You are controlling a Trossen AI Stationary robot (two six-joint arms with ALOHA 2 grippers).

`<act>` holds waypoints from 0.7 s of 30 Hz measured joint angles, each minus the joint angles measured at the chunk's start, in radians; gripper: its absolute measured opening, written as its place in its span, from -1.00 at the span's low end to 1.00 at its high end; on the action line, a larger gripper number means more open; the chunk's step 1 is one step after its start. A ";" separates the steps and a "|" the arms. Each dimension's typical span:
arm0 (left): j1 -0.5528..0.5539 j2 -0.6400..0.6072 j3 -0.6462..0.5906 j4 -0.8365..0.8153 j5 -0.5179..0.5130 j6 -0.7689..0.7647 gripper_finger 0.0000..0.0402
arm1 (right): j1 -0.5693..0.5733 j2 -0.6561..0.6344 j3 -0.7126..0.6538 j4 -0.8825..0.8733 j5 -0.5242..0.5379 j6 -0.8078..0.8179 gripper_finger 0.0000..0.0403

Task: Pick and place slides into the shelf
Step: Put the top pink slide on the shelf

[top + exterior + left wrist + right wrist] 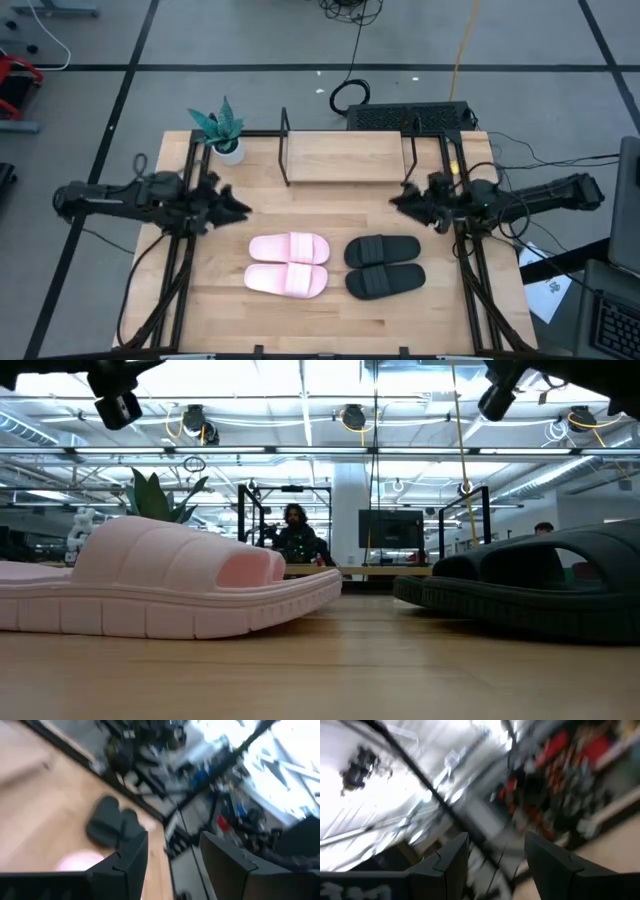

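Pink slides (288, 265) & black slides (384, 266) lie side by side mid-table, in front of shelf (345, 158). Left gripper (238, 207) & right gripper (398, 203) hover w/ fingers spread, holding nothing.

Left gripper (243, 208) at nine o'clock, fingers apart, holding nothing. Right gripper (394, 201) at three o'clock, fingers apart too.

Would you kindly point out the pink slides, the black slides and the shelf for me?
pink slides (289, 265), high view, on the straps where the pair meets.
black slides (384, 266), high view, between the two straps.
shelf (345, 157), high view, middle of its bare wooden board.
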 joint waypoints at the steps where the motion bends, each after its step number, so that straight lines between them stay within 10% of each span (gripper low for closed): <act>1: -0.025 0.032 0.004 0.000 -0.001 -0.003 -0.10 | 0.022 0.029 0.012 -0.017 0.001 0.021 -0.08; 21: -0.278 0.408 0.010 0.032 -0.138 -0.131 -0.10 | 0.195 0.405 0.157 0.132 0.214 -0.037 -0.08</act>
